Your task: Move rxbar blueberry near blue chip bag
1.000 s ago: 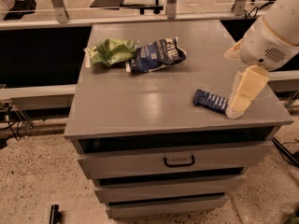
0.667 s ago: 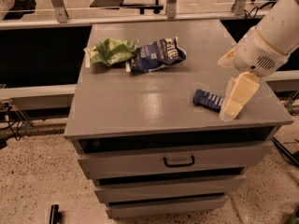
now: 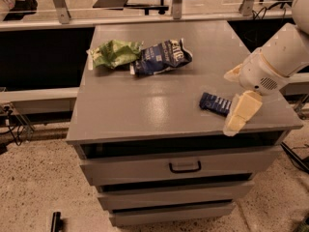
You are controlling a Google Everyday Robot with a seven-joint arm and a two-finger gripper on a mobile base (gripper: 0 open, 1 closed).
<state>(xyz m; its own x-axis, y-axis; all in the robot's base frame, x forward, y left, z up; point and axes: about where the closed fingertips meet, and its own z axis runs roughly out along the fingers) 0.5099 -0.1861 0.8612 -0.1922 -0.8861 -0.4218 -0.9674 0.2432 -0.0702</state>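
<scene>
One rxbar blueberry (image 3: 215, 103), long axis left-right, right end just beside the released, empty end effector (image 3: 237, 94).

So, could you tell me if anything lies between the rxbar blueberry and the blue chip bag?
Nothing visible: bare tabletop separates rxbar blueberry and blue chip bag; the gripper hovers beside the bar.

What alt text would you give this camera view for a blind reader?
A robot's open gripper hangs at a small blue bar on a grey cabinet's front right. A blue chip bag and green bag lie farther back.
</scene>
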